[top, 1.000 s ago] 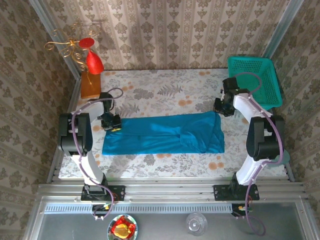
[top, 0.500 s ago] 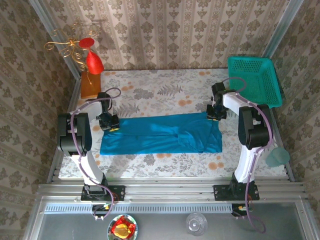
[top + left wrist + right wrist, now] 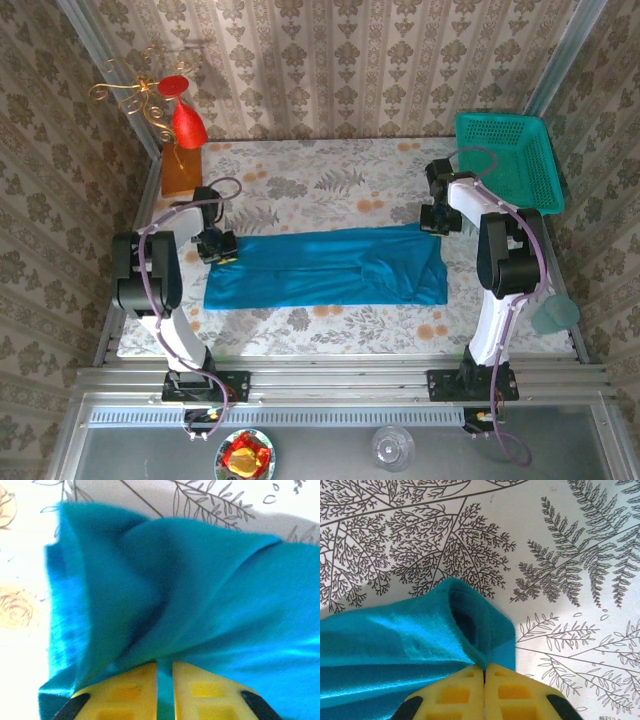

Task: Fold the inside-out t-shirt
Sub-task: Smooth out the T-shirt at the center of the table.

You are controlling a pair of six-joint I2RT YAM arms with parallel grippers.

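The teal-blue t-shirt lies stretched as a long band across the middle of the floral table. My left gripper is shut on its far left corner; in the left wrist view the yellow fingers pinch a fold of the t-shirt between them. My right gripper is shut on the far right corner. The right wrist view has the yellow fingertips pressed together on a looped edge of the t-shirt, lifted a little off the table.
A green mesh basket stands at the table's back right corner, close to the right arm. An orange block with a red cone and gold wire ornament stands at the back left. Patterned walls close in the table.
The right gripper moved in to the t-shirt's far right corner and closed on it. The cloth shifted slightly along the table. The left gripper kept its hold.
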